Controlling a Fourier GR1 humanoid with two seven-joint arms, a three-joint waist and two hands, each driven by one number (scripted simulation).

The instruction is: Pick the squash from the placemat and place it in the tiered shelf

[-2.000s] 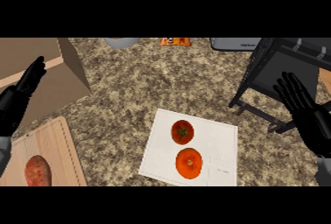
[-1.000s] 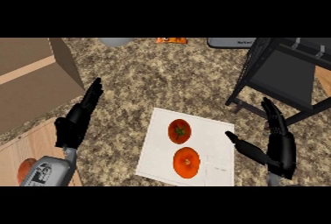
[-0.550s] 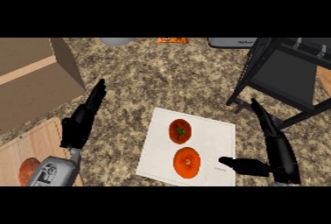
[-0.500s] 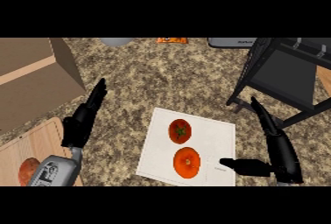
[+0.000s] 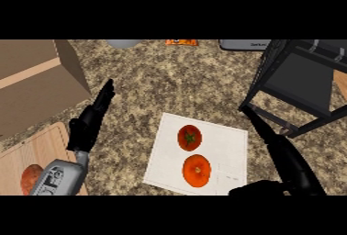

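Head view, counter top of speckled stone (image 5: pixel 176 82).

White placemat (image 5: pixel 230 151), centre: lies flat, bearing two items. Upper item: a red tomato (image 5: pixel 189 137) with green stem. Lower item: the orange squash (image 5: pixel 196 170), near the mat's lower edge, just below the tomato and apart from it, touched by neither hand.

Right hand (image 5: pixel 284 158): at the mat's right edge, fingers straight and pointing up toward the shelf foot, thumb spread out low toward the squash but not reaching it; grasps nothing.

Left hand (image 5: pixel 92 121): left of the mat on bare counter, seen edge-on, fingers straight and extended upward; released, holding nothing. Grey forearm (image 5: pixel 58 178) below it.

Tiered shelf (image 5: pixel 298 87), upper right: black frame with dark shelves, one foot close beside the mat's upper right corner.

Cardboard box (image 5: pixel 37 80), upper left.

Wooden cutting board (image 5: pixel 34 153), lower left, carrying a reddish round item (image 5: pixel 30 179) partly hidden by the forearm.

Far edge: grey round object (image 5: pixel 125 43), orange packet (image 5: pixel 181 42), grey flat object (image 5: pixel 244 44), all cut off by the view.
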